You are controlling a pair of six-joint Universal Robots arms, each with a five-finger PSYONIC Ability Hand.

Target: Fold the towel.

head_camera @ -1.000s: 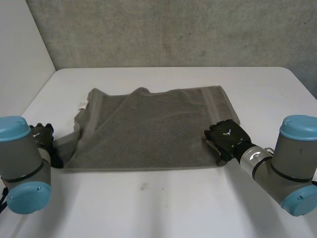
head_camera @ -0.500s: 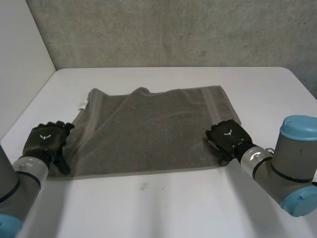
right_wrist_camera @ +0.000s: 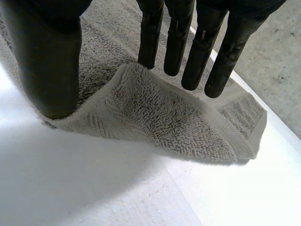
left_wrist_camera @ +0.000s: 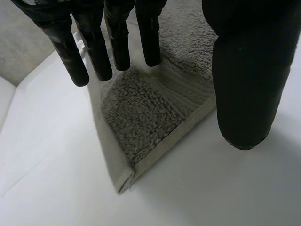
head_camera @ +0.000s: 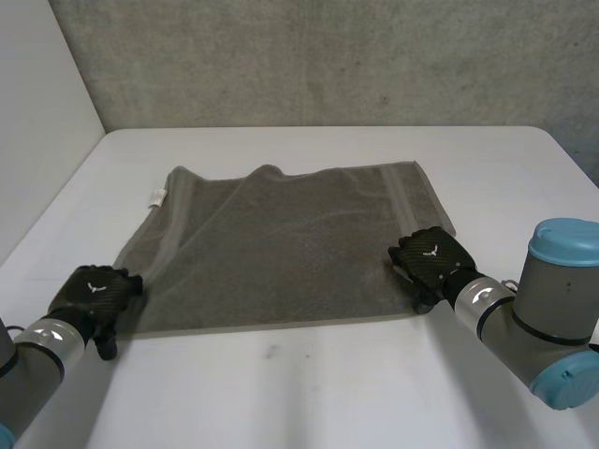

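The towel [head_camera: 290, 248] lies spread nearly flat across the middle of the table [head_camera: 309, 393], long edges running side to side, with its far left corner slightly rumpled by the white label [head_camera: 158, 197]. At the near right corner the right hand [head_camera: 430, 257] has straight fingers [right_wrist_camera: 176, 42] resting their tips on the cloth and its thumb [right_wrist_camera: 49, 61] at the edge, a low ridge of towel humped between them but not yet squeezed. At the near left corner the left hand [head_camera: 92, 292] hovers spread, fingers above the cloth and thumb over bare table beside the edge. This looks like the grasping step before the first fold (nothing is folded over yet). Next, both hands probably need to close on their corners, then carry the near edge evenly toward the far edge.
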